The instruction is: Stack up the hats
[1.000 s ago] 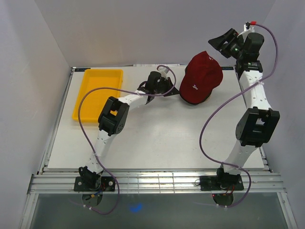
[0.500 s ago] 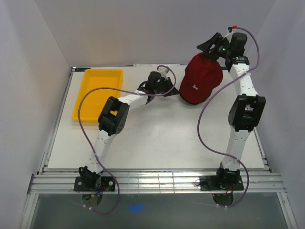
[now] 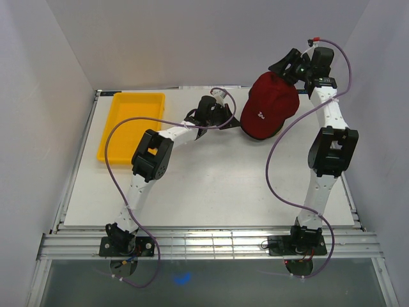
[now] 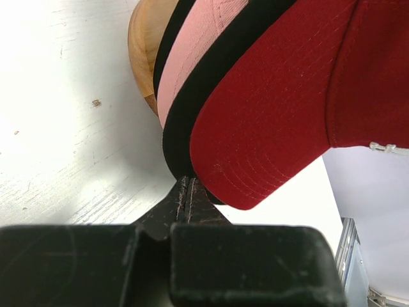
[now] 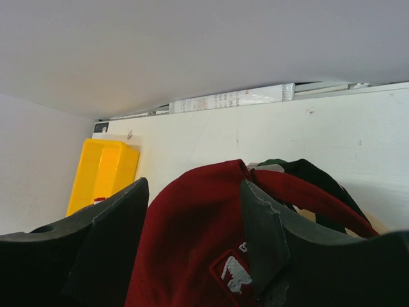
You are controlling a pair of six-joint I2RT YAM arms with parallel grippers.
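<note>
Top external view: dark red cap (image 3: pixel 267 109) at one o'clock; right gripper (image 5: pixel 192 185) spread astride it, left gripper (image 4: pixel 186 190) clenched beside its brim (image 4: pixel 268 121).

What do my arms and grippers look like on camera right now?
The left arm and right arm have white links, bulky black joint housings and black bases. A purple cable loops along each. The left gripper and right gripper are matte black with wedge-shaped fingers. A green light glows on the right wrist.

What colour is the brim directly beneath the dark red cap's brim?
Black: the black fabric cap brim sits under the dark red fabric cap. Best in left wrist view.
</note>
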